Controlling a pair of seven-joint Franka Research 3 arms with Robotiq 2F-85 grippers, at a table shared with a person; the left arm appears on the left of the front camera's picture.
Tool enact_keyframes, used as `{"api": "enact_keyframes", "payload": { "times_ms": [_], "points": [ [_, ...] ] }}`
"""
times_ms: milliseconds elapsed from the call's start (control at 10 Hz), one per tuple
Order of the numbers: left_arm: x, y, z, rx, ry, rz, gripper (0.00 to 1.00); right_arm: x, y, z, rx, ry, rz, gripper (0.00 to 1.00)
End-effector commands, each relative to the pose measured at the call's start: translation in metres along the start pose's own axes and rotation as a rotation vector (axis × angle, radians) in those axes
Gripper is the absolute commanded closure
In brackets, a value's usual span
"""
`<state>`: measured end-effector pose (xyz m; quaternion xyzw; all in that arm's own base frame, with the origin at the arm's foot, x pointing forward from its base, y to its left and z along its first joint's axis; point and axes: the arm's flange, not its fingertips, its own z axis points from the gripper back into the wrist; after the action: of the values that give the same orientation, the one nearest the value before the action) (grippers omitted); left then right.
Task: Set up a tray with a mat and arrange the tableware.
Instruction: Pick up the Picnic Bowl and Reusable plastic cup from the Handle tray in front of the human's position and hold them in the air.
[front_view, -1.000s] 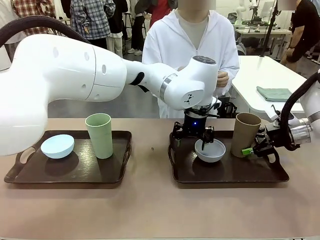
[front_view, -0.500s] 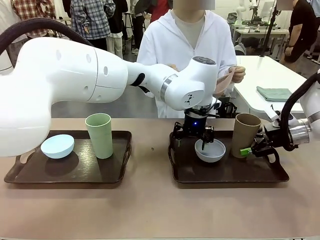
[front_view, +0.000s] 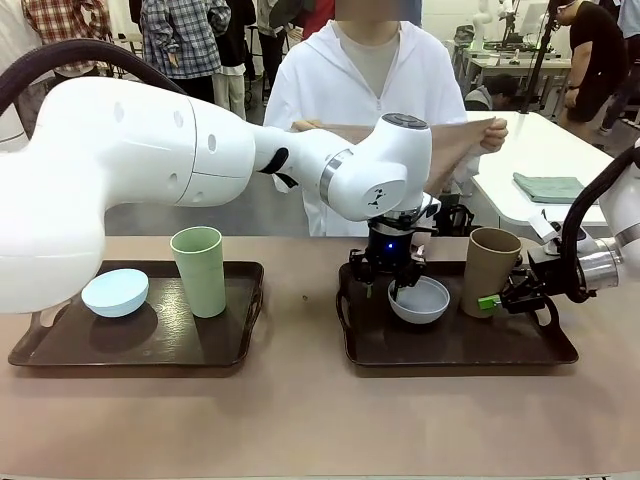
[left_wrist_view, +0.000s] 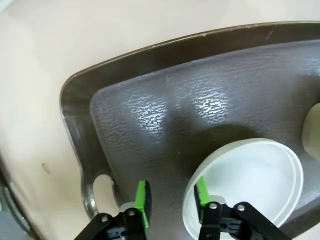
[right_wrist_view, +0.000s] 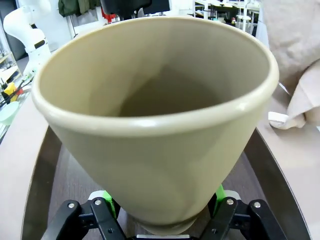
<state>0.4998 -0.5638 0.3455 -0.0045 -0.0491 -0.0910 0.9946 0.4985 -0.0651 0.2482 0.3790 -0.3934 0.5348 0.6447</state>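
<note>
My left arm reaches across to the right tray (front_view: 460, 348). Its gripper (front_view: 398, 285) (left_wrist_view: 172, 192) hangs over the white bowl (front_view: 422, 300) (left_wrist_view: 250, 185), half-closed astride the left rim. One finger is inside the bowl and a gap shows at the outer pad. My right gripper (front_view: 500, 298) (right_wrist_view: 162, 200) is shut on the base of the upright tan tumbler (front_view: 495, 268) (right_wrist_view: 155, 115), a green pad on either side. The light blue bowl (front_view: 115, 292) and pale green tumbler (front_view: 199, 270) stand on the left tray (front_view: 130, 350). Across the table, the person holds a beige mat (front_view: 455, 150) stretched between both hands.
A bare strip of table runs between the two trays and along the front edge. Behind the person stands a white table with a folded green cloth (front_view: 550, 187). People stand farther off in the background.
The person has lifted the mat and spread it out wide. My left gripper's jaws have narrowed around the bowl's rim. My right gripper's pad has moved in against the tumbler's base.
</note>
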Motion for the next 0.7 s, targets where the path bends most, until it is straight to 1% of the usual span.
{"api": "enact_keyframes", "payload": {
  "times_ms": [0, 100, 200, 300, 500, 600],
  "points": [
    [0.0072, -0.0034, 0.0025, -0.021, 0.006, -0.001, 1.0, -0.0042, -0.0039, 0.0002, 0.0, -0.012, 0.013, 0.79],
    [0.0075, -0.0037, 0.0026, -0.023, 0.007, -0.001, 1.0, -0.0046, -0.0046, 0.0004, 0.002, -0.013, 0.011, 1.0],
    [0.0078, -0.0035, 0.0026, -0.024, 0.009, 0.0, 1.0, -0.0051, -0.0059, 0.0006, 0.0, -0.015, 0.005, 0.79],
    [0.0072, -0.0034, 0.0032, -0.027, 0.01, 0.0, 1.0, -0.0051, -0.0057, 0.0006, -0.001, -0.013, 0.003, 1.0],
    [0.006, -0.0025, 0.0035, -0.013, 0.017, -0.01, 1.0, -0.0044, -0.0047, 0.0023, -0.006, -0.008, -0.001, 1.0],
    [0.0051, -0.0005, 0.0046, -0.005, 0.047, -0.026, 1.0, 0.0004, -0.001, 0.0062, -0.012, -0.01, -0.001, 0.79]
  ]
}}
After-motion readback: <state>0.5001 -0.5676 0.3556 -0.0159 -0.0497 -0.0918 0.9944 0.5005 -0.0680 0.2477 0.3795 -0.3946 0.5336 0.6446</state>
